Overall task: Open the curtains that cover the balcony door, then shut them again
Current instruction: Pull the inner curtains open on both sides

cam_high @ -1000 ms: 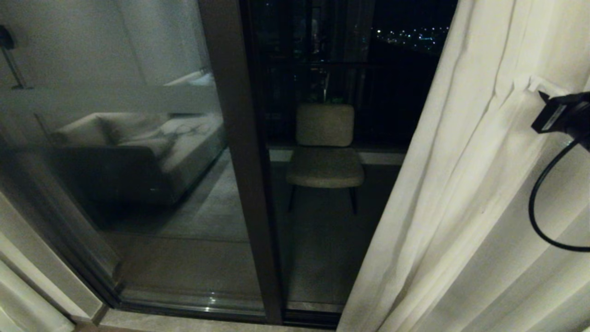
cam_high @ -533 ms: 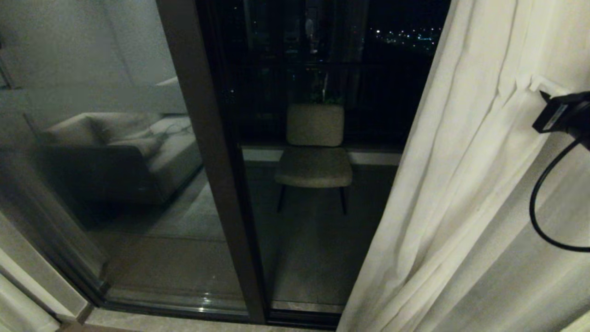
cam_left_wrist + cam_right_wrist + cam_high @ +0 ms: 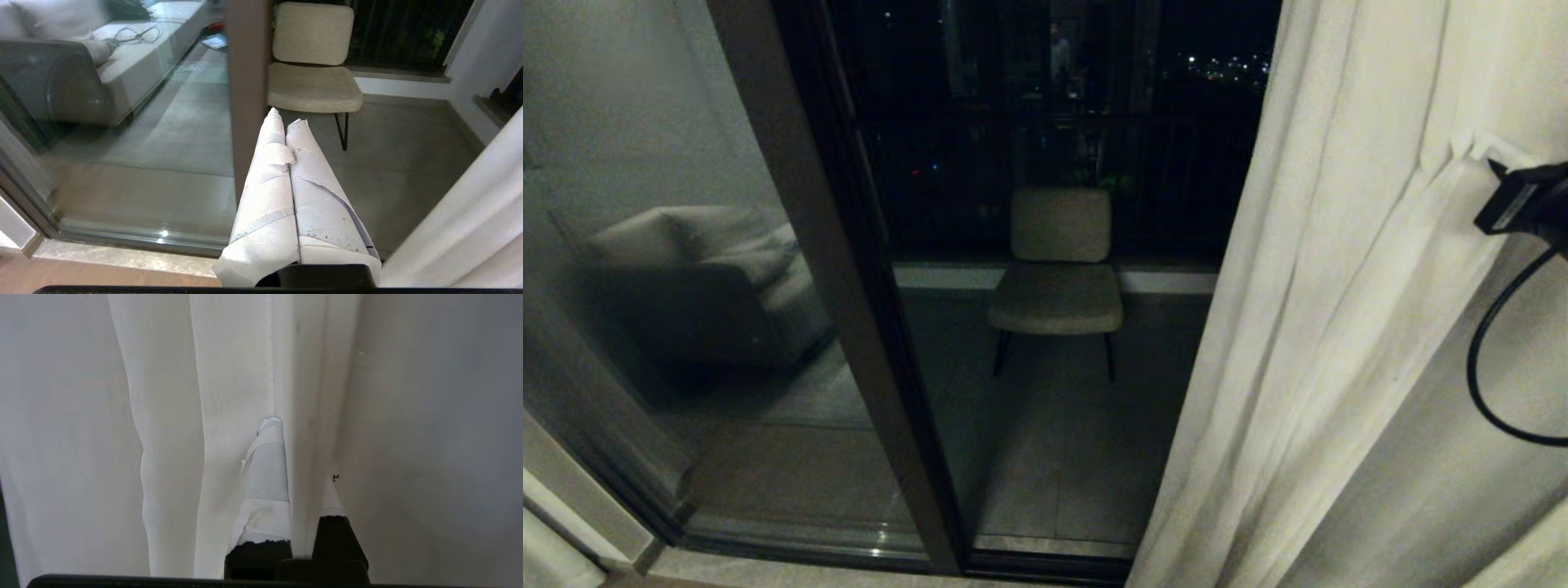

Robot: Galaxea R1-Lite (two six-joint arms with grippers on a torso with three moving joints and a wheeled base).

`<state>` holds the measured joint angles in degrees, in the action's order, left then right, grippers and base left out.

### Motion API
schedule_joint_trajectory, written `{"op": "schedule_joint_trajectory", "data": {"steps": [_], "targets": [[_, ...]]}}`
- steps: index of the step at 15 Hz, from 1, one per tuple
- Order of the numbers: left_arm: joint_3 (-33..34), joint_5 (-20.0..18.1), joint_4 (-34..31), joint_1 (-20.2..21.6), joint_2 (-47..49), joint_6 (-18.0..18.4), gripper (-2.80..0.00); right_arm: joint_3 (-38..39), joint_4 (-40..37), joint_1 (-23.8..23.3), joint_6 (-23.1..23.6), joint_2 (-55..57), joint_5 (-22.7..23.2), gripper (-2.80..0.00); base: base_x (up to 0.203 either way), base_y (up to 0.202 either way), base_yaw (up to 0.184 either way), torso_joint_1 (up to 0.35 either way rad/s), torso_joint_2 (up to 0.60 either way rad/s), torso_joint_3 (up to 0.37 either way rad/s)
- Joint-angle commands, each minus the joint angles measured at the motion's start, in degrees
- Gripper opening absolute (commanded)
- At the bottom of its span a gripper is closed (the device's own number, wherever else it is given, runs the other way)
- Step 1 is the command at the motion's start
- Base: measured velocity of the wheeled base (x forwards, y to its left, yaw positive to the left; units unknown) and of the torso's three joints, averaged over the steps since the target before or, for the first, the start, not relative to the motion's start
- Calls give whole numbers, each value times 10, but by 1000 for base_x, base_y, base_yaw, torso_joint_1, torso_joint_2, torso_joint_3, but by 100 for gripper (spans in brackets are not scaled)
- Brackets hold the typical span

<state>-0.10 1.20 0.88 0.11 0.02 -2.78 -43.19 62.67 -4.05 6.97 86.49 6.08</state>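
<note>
The cream pleated curtain (image 3: 1339,327) hangs over the right side of the balcony door. The door's dark post (image 3: 833,327) and bare glass fill the left and middle. My right gripper (image 3: 1490,175) is at the right edge of the head view, shut on a fold of the curtain. In the right wrist view that fold (image 3: 302,416) runs between the taped fingers of the right gripper (image 3: 302,453). My left gripper (image 3: 288,118) is shut on nothing and points at the door post (image 3: 247,81), with the curtain's (image 3: 470,228) edge beside it.
A beige chair (image 3: 1058,269) stands on the balcony behind the glass. The left pane reflects a sofa (image 3: 694,278). The door's floor track (image 3: 809,543) runs along the bottom. A black cable (image 3: 1482,367) loops below my right wrist.
The whole view has shifted: the door post and chair slid left in the picture. My right gripper kept its hold on the curtain, and the bare glass between post and curtain edge has widened.
</note>
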Motion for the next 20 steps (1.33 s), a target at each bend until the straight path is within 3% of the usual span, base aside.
{"op": "schedule_joint_trajectory", "data": {"steps": [1,4,20], "targets": [[1,0,0,0,0,0,-280,0,3,-1,1,1,1,-280,0,-190,-3,1,4,4],[0,0,0,0,0,0,-280,0,3,-3,1,0,1,-280,0,-126,1,4,1,2],[0,1,0,0,0,0,-280,-26,-4,-6,-1,10,2,-280,0,0,0,0,0,0]]}}
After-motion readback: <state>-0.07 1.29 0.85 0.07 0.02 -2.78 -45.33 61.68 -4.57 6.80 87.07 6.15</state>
